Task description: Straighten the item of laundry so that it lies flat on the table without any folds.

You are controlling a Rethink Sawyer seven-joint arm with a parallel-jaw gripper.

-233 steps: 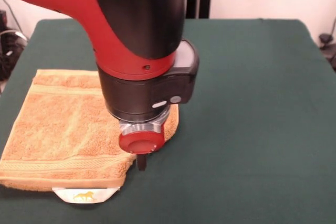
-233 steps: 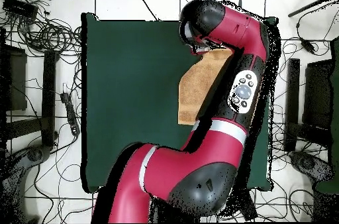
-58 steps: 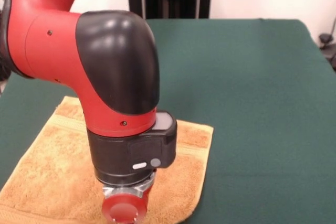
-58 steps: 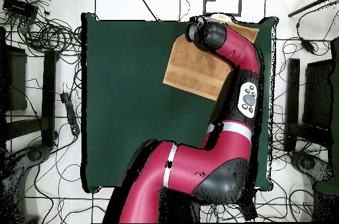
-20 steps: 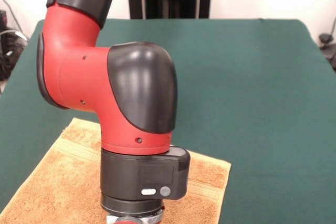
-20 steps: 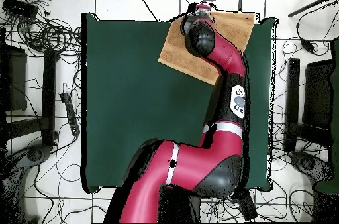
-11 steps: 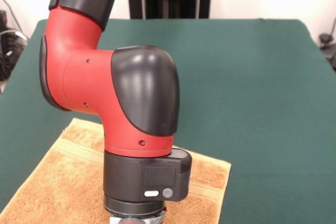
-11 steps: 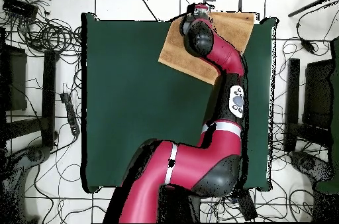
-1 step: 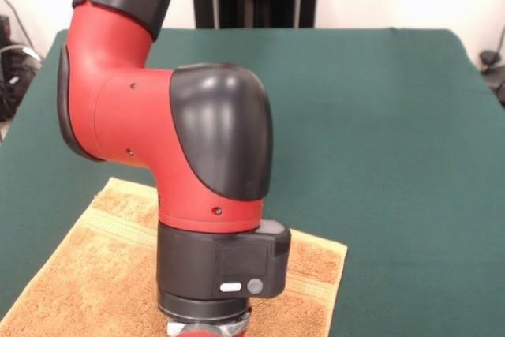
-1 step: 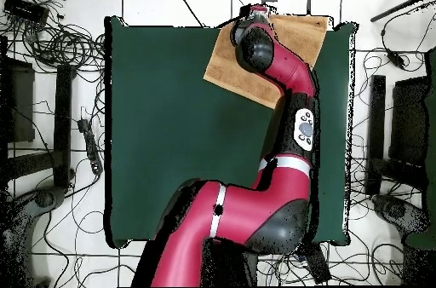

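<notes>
Front view: the jaws themselves cannot be seen, since the wrist of the arm point(image 9: 170, 155) runs out of the bottom edge with only a sliver of silver and red flange showing, so whether they are apart or together cannot be told. The gripper point(image 10: 254, 14) appears in the overhead view only as a small dark and red tip at the end of the arm, over the table's far edge, and there too its state cannot be made out.

Directly under the wrist lies the orange-tan towel point(image 9: 79, 274), spread on the dark green table point(image 9: 379, 155). In the front view it fills the lower left corner, turned at an angle so that one corner points right, just past the black wrist housing. A woven stripe band runs along its upper edge. What shows of its surface looks flat, though the arm hides its middle and the picture's edge cuts off its near part.

The overhead view shows the towel point(image 10: 230, 67) as a slanted rectangle in the upper right part of the table point(image 10: 162, 131), its top edge reaching the table's border. The arm point(image 10: 281, 72) crosses it diagonally from the lower right. The rest of the green cloth lies bare, and cables trail on the floor around the table.
</notes>
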